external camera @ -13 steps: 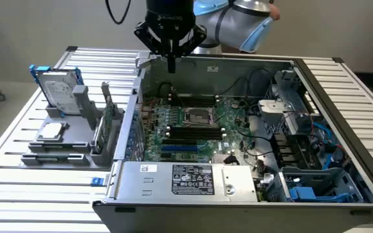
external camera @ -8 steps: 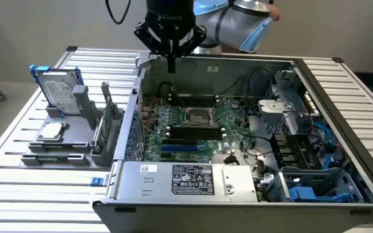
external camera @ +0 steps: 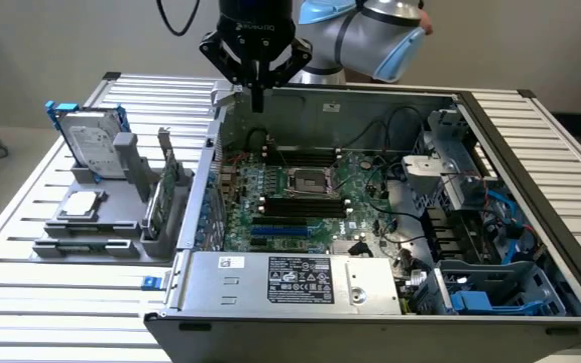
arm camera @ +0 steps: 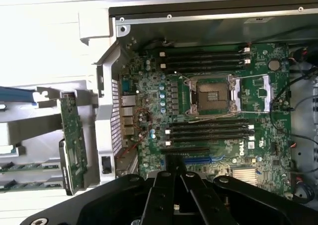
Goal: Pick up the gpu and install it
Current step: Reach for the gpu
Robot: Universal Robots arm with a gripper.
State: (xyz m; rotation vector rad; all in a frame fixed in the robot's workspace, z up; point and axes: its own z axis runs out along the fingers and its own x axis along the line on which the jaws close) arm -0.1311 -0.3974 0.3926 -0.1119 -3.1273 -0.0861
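The gpu [external camera: 166,184], a slim green card with a silver end bracket, stands on edge in a slot of the grey holder [external camera: 99,227], just outside the computer case's wall on the exterior view's left. In the wrist view the gpu [arm camera: 73,144] shows as a green strip beside that wall. My gripper [external camera: 257,102] hangs above the case's far corner on the exterior view's left, up and away from the gpu. The black fingers are shut with nothing between them. In the wrist view the gripper [arm camera: 174,168] points down over the motherboard [arm camera: 213,115].
The open computer case [external camera: 492,128] lies on a slatted table, its motherboard [external camera: 301,197] exposed with black memory slots, a CPU socket and cables. A silver power supply [external camera: 290,283] fills the near side. A hard drive [external camera: 94,144] in a blue frame stands in the grey holder.
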